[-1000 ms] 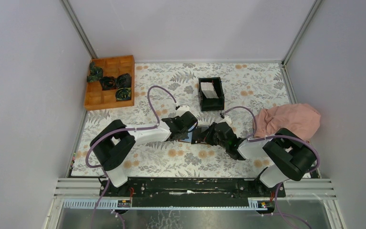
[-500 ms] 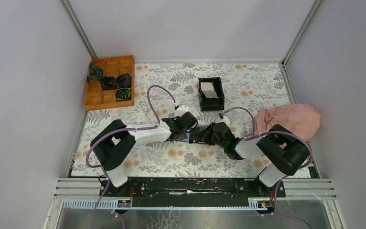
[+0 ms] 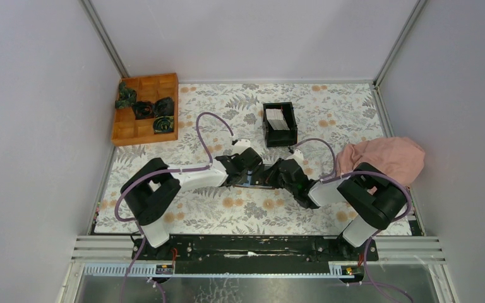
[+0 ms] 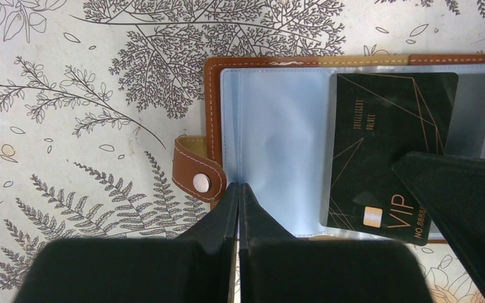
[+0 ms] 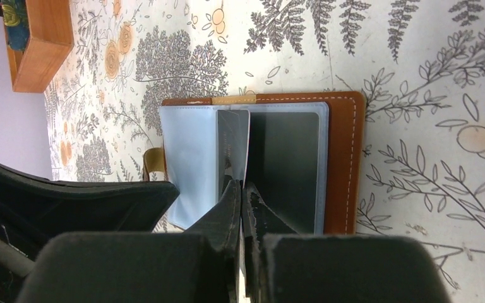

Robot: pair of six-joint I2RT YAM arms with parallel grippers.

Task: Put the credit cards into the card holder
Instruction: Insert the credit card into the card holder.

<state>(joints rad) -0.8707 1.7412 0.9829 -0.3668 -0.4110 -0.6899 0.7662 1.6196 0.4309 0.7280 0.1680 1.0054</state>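
Observation:
The card holder [image 4: 212, 113] lies open on the patterned table, brown leather with clear bluish sleeves inside [image 5: 341, 164]. A dark credit card [image 4: 385, 145] marked VIP slants across its right-hand sleeve. My right gripper [image 5: 241, 184] is shut on the near edge of this credit card [image 5: 233, 142], which shows pale and nearly edge-on there. One of its fingers [image 4: 461, 189] covers part of the card's right edge. My left gripper [image 4: 239, 187] is shut, tips on the sleeve's left side beside the snap strap [image 4: 196, 173]. From above, both grippers [image 3: 262, 175] meet over the holder and hide it.
A black box [image 3: 280, 140] with several white cards [image 3: 277, 118] stands just behind the grippers. An orange wooden tray [image 3: 140, 129] holding dark green items sits at the back left. A pink cloth [image 3: 382, 158] lies at the right edge.
My right arm has moved only slightly, still close to the left gripper over the holder. The left arm has barely moved.

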